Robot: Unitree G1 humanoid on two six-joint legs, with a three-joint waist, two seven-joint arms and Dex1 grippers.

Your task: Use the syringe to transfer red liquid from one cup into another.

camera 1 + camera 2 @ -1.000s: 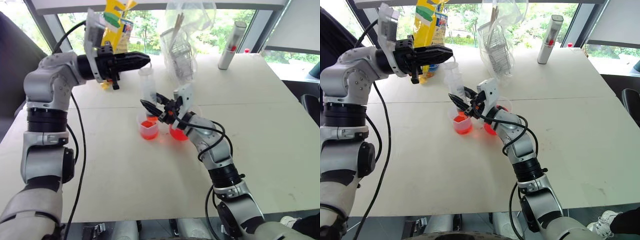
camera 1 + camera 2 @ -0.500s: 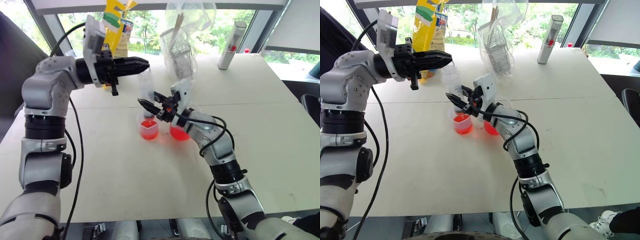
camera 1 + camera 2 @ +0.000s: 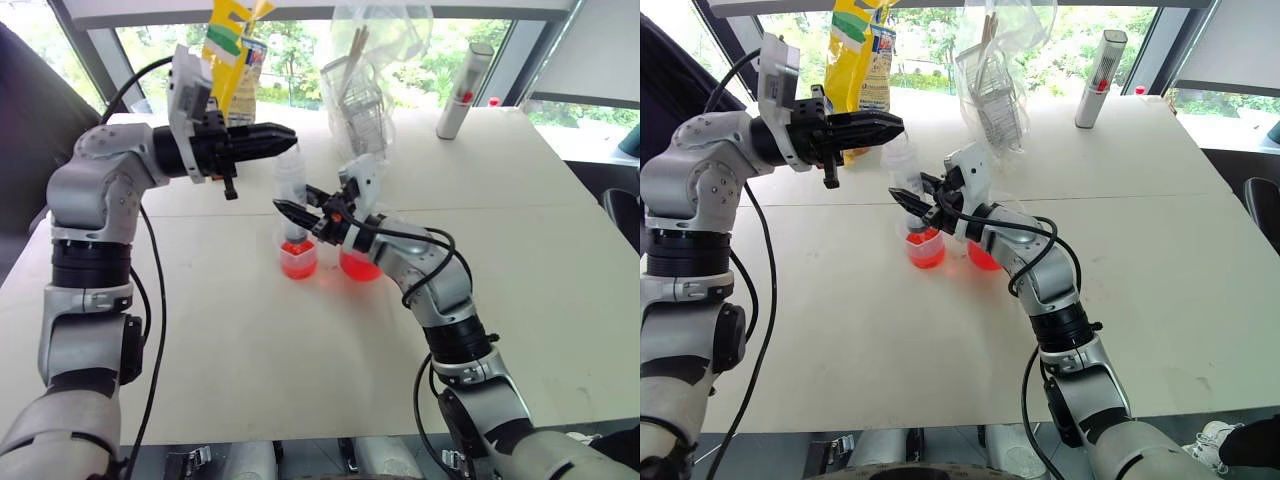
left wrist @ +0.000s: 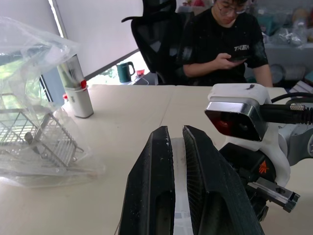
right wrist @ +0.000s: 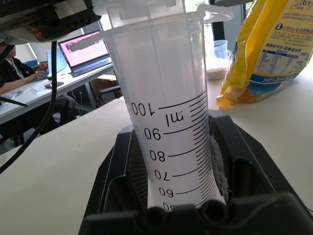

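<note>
In the head views, the right gripper (image 3: 300, 212) is clamping the barrel of the syringe (image 3: 291, 190) low down, with the syringe standing nearly upright and its tip down in the small cup (image 3: 298, 258), which is holding red liquid (image 3: 298, 265). The large spouted cup (image 3: 357, 263), also red at the bottom, is sitting just beside the small one, partly behind the right wrist. The left gripper (image 3: 278, 134) is pointing sideways at the top of the syringe, its fingers pressed together, over the plunger end; whether it is actually touching the plunger I cannot tell. In the left wrist view, the two black fingers (image 4: 151, 191) are lying almost closed, with only a thin slit between them and the syringe's pale plunger showing there, and the right arm's camera housing (image 4: 239, 115) is sitting close alongside; a person (image 4: 222, 44) is sitting beyond the table (image 4: 127, 112). In the right wrist view, the syringe barrel is rising straight up between the pads, its scale marks facing the camera, gripped firmly near the lower marks. The step in hand looks like working the plunger while the tip is in the small cup. To do it well, the right gripper should be keeping the barrel steady and upright so the tip is not dragging the light cup over, while the left is moving the plunger slowly along the barrel's own line, avoiding any sideways push.
</note>
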